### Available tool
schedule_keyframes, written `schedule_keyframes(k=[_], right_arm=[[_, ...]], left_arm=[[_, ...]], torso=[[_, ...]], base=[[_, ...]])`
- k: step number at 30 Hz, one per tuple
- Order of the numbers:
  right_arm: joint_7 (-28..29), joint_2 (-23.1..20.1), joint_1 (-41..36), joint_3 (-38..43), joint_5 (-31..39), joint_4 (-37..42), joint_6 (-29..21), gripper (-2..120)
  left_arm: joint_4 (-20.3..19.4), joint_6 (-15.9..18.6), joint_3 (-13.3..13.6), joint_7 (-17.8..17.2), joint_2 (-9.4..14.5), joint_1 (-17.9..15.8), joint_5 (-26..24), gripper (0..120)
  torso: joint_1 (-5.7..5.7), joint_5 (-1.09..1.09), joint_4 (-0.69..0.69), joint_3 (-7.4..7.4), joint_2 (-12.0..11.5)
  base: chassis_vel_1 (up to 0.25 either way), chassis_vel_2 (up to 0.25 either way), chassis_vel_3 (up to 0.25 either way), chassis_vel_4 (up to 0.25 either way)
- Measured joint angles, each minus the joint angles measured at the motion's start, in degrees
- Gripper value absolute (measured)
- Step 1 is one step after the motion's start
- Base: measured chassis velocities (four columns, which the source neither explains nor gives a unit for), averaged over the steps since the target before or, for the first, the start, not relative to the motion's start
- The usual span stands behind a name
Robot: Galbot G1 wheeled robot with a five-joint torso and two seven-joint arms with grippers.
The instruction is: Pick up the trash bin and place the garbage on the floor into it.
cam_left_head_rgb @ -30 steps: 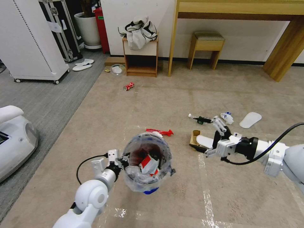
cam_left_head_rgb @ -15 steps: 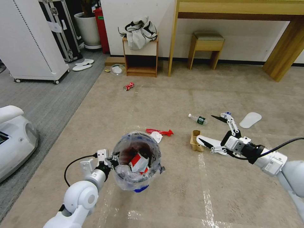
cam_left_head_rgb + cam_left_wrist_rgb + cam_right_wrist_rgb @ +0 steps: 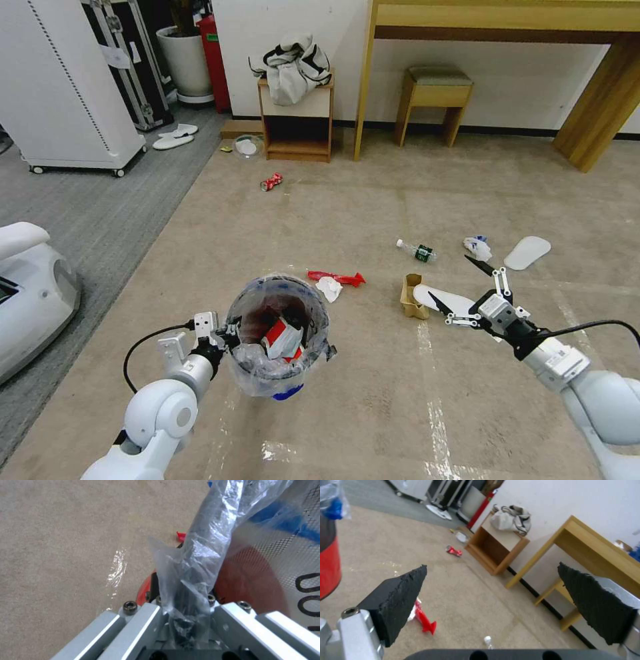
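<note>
The trash bin [image 3: 277, 337], blue and red with a crinkled clear bag, hangs above the floor [image 3: 373, 213] with a red-white wrapper inside. My left gripper [image 3: 223, 337] is shut on its rim and bag, seen close in the left wrist view [image 3: 185, 620]. My right gripper [image 3: 448, 275] is open above a white slipper [image 3: 427, 293] beside a brown carton [image 3: 412, 297]. Garbage on the carpet: a red wrapper [image 3: 337, 277], a tissue [image 3: 329, 288], a bottle [image 3: 417, 251], another slipper [image 3: 527, 252], and a crushed can [image 3: 271, 181]. The right wrist view shows spread pads [image 3: 396, 595], the wrapper [image 3: 426, 620] and the can [image 3: 454, 551].
A white machine [image 3: 33, 293] sits on the grey carpet at the left, with a wheeled white cabinet [image 3: 67, 87] behind it. A small wooden shelf [image 3: 297, 120] with a jacket, a stool [image 3: 437, 93] and a wooden table [image 3: 600, 100] line the far wall.
The left arm drew the bin left. The right arm pulled back to the right and lower, its open gripper now over the slipper.
</note>
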Motion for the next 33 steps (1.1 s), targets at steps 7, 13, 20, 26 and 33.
schedule_keyframes(k=[7,13,20,26,33], right_arm=[[1.07,1.88,-0.72,0.7,0.1,0.0,-0.16,100],[1.11,3.47,-0.99,0.65,0.05,0.0,-0.18,100],[0.97,6.16,-1.78,0.67,-0.75,0.31,-0.54,100],[-0.07,6.28,-2.04,1.5,-1.14,0.93,-1.27,100],[-1.44,5.13,-1.69,1.81,-0.45,1.07,-1.58,100]], left_arm=[[0.0,0.0,-0.51,-0.04,-0.16,-0.05,0.42,1],[-0.09,-0.07,-0.73,-0.08,0.09,0.12,0.42,1],[-0.43,-0.77,-1.11,0.11,0.4,0.54,0.37,1],[-0.43,-0.9,-1.01,0.23,0.03,0.51,0.42,1],[-0.08,-0.94,-0.74,0.42,-0.36,-0.02,0.99,1]], torso=[[0.0,-0.01,0.0,0.0,0.0],[0.0,-0.01,0.0,0.0,0.0],[0.0,0.0,0.0,0.0,0.0],[0.0,0.0,0.0,0.0,0.0],[0.0,0.0,0.0,0.0,0.0]], base=[[0.0,0.0,0.0,0.0],[0.0,0.0,0.0,0.0],[0.0,0.0,0.0,0.0],[0.0,0.0,0.0,0.0],[0.0,0.0,0.0,0.0]])
